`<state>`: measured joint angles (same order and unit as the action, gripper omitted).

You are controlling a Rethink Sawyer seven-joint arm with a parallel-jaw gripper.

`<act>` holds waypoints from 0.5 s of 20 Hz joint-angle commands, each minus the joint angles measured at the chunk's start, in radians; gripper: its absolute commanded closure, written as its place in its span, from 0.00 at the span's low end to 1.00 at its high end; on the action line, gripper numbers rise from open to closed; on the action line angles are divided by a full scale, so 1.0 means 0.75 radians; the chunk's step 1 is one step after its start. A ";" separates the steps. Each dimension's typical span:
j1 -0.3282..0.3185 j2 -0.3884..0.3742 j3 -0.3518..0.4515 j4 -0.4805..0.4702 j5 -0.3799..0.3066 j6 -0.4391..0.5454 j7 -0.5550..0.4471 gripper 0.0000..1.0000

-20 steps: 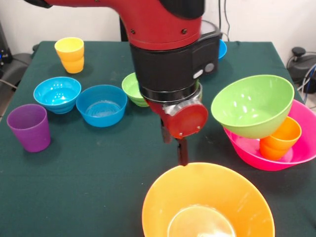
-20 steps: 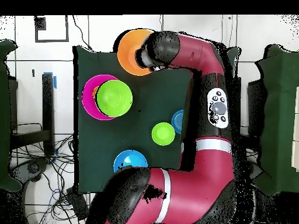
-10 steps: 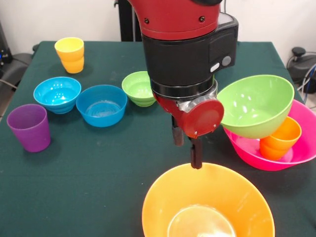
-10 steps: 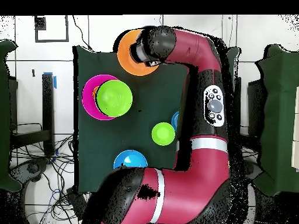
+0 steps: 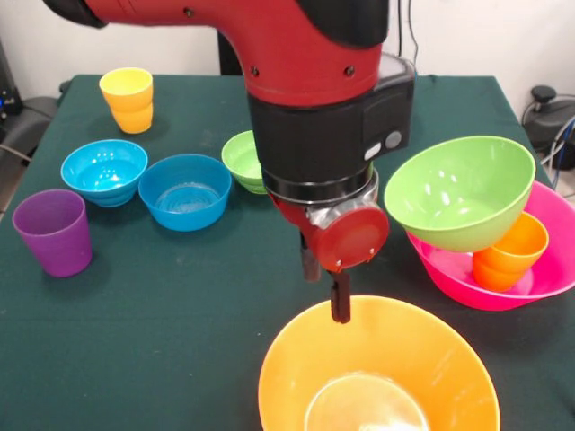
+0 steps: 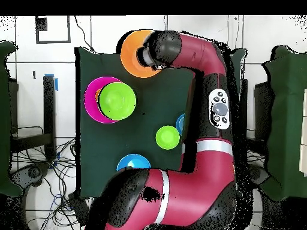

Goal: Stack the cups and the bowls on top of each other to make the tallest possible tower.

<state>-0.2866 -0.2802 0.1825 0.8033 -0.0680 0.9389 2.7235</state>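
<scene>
The pink bowl [image 5: 539,278] sits at the right edge of the table [image 5: 162,323] in the front view and holds the orange cup [image 5: 512,251], which stands upright inside it. A big green bowl [image 5: 458,193] rests tilted on that cup, leaning over the pink bowl's rim toward the middle of the table. Together they make the tower so far; from overhead the green bowl covers most of the pink one [image 6: 90,99].

The orange bowl [image 5: 377,377] stands apart from the tower at the near edge, upright and empty. The other bowls are empty too: a cyan bowl [image 5: 104,171] touching or just beside a blue bowl [image 5: 184,190], and a small green bowl [image 5: 241,162] partly hidden behind the arm [image 5: 305,81]. The purple cup [image 5: 54,232] stands alone at the left; the yellow cup [image 5: 127,99] stands at the far left.

Counted in the front view: six bowls and three cups.

The gripper [image 5: 325,283] hangs at the far rim of the orange bowl, one dark finger reaching down to the rim. The claw is open and holds nothing.

Half a second ago the wrist stood further right, its finger over the bowl's rim; now it has shifted left and the arm again hides part of the small green bowl. The bowls and cups have not moved.
</scene>
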 commanded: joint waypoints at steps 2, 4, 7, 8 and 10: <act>0.002 0.080 -0.001 0.074 -0.057 -0.117 -0.034 0.00; 0.007 0.077 -0.009 0.086 -0.055 -0.134 -0.021 0.00; 0.026 0.067 -0.030 0.106 -0.050 -0.162 0.017 0.00; 0.027 0.068 -0.030 0.106 -0.045 -0.162 0.019 0.00; 0.027 0.081 -0.027 0.094 -0.039 -0.168 0.010 0.00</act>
<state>-0.2865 -0.2513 0.1570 0.8034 -0.0682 0.8626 2.7235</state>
